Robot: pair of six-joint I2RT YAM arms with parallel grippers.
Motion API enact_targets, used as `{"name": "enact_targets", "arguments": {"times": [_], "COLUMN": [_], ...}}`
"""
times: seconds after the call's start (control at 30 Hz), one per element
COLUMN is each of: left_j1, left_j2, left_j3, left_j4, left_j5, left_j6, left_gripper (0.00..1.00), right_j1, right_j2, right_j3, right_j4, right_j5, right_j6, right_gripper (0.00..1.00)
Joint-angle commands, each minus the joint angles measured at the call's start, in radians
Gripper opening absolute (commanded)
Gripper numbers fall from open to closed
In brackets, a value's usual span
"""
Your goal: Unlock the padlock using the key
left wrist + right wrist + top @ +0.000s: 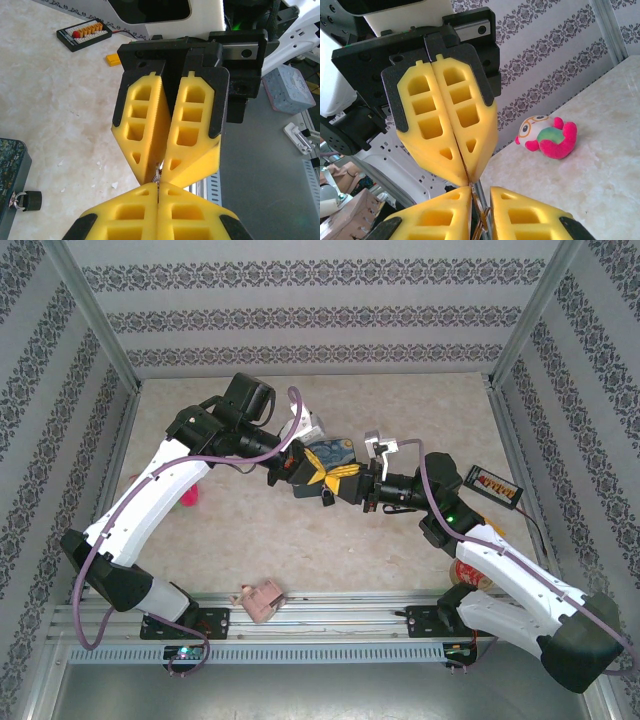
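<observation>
Striped, patterned walls close in a beige marbled worktop (400,420). Near its middle sits a blue-and-yellow painted rectangular tin (335,452), lid shut, contents hidden. Seen from the left wrist, the tiny near-black padlock with a thin silvery shackle (27,200) hangs by its shackle from the clasp on the tin's dark side wall. Its long axis runs across that view, shackle end toward the tin. Both arms bend inward above the tin, forearms aimed at each other, fingertips nose to nose. The left pincer (158,190) is pressed fully together on a small silvery key (158,175). The right pincer (481,197) stands narrow, its tips not yet closed on the same key.
</observation>
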Motion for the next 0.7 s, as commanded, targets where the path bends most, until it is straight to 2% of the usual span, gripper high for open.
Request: {"name": "enact_targets", "arguments": {"times": [0.0,0.17,0.3,0.5,0.57,0.67], "left_j1": [0.012,0.014,0.014,0.016,0.018,0.023], "left_j2": [-0.023,-0.021,-0.02,-0.017,-0.014,-0.013], "left_j3": [-0.006,-0.006,-0.007,-0.008,-0.009,-0.013], "left_j4": [0.034,0.036,0.041,0.06,0.065,0.079], "left_j5": [0.034,0.031,0.034,0.041,0.052,0.051], "left_j6": [-0.006,-0.01,-0.017,-0.037,-0.044,-0.061], "left_gripper": [0.0,0.0,0.0,0.0,0.0,0.0], "right_j1": [-0.004,-0.004,-0.005,-0.008,-0.01,-0.013], "right_j2": [-0.008,-0.003,-0.003,-0.006,-0.006,-0.012], "right_j3": [-0.008,-0.006,-0.007,-0.012,-0.013,-0.018], "right_j4": [0.034,0.036,0.036,0.036,0.036,0.035], "right_j5": [-0.033,-0.039,-0.041,-0.042,-0.042,-0.046], "right_j6": [0.004,0.003,0.003,0.001,0.001,0.0], "right_gripper": [0.2,0.24,0.17,0.15,0.13,0.01]}}
